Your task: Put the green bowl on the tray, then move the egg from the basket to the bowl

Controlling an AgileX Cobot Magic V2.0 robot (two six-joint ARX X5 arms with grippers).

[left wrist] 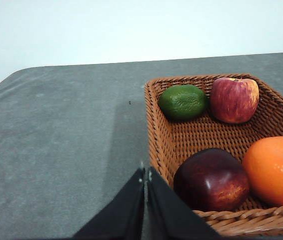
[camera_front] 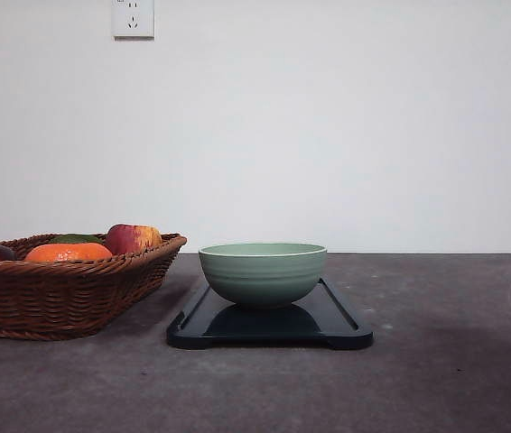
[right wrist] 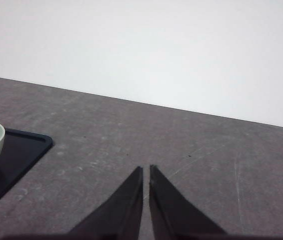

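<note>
Your green bowl [camera_front: 263,272] sits on the tray [camera_front: 341,327]. Both grippers, left gripper [left wrist: 145,176] and right gripper [right wrist: 146,172], are clenched empty. No egg is visible in the basket [camera_front: 57,293] at nine o'clock; expect it fragile and slippery, so grasp its middle gently.

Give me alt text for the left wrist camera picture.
A brown wicker basket on a grey table holds a lime, a red-yellow apple, a dark red fruit and an orange. The shut left tool points at its near corner.

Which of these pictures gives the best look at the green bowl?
The front view: the whole green bowl shows side-on, sitting on the dark tray. The right wrist view catches just a slice of the bowl at the picture's edge, so less can be told there.
</note>
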